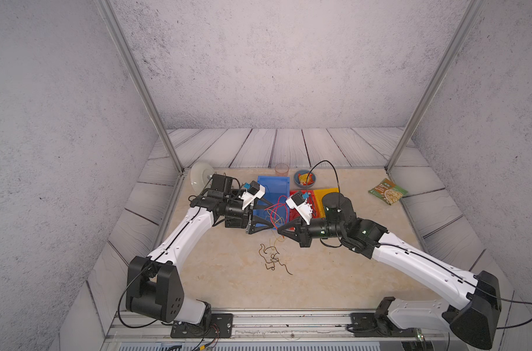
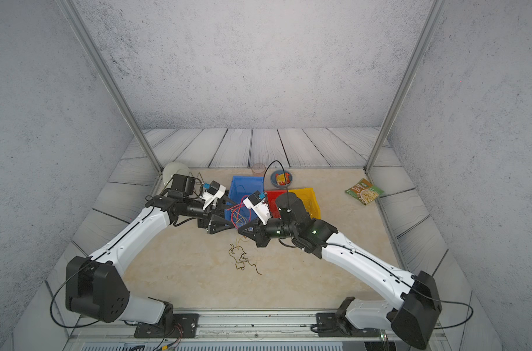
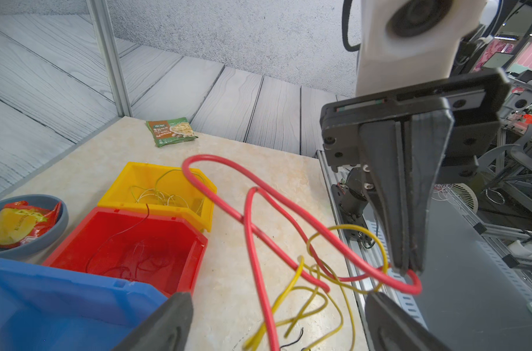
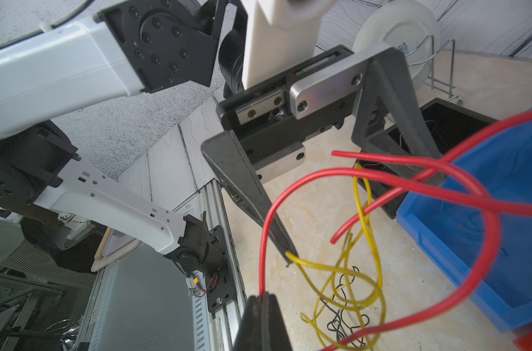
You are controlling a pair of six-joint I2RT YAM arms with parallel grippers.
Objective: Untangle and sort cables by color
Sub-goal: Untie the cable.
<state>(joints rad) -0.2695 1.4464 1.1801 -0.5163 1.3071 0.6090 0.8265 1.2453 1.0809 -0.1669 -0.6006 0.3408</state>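
Along the far side of the table (image 1: pixel 228 282): plate (image 1: pixel 198 177) standing on edge, clear cup (image 1: pixel 281 169), grey bowl (image 1: pixel 298 183) with a red-yellow snack bag (image 1: pixel 305 179). Green packet (image 1: pixel 388 192) lies well apart at the right. Nearer in, three bins side by side: blue bin (image 1: pixel 274 177), red bin (image 3: pixel 122 210), yellow bin (image 3: pixel 143 165). A black bin (image 4: pixel 459 110) sits just beside the blue one, seen past the left gripper (image 4: pixel 364 219) in the right wrist view. In both top views the left arm (image 1: pixel 185 234) covers it. From above, the right wrist's camera mount (image 1: pixel 301 206) hides part of the red bin, and the right arm (image 1: pixel 410 258) hides part of the yellow bin.

Red cable (image 3: pixel 204 156), thick, and thinner yellow strands (image 3: pixel 347 227) hang in loose loops in the air between the two grippers, in front of the blue bin. Right gripper (image 3: pixel 407 267): jaws pressed together, pinching the red cable at a bend. Left gripper: jaws wide apart, loops passing between them. One yellow end lies at a fingertip, contact unclear. Below, on bare table, a small tangle (image 1: pixel 274 259) of dark and brownish strands lies flat. Yellow bin holds pale strands (image 3: pixel 158 197). Red bin holds thin strands (image 3: pixel 137 261), red and dark.
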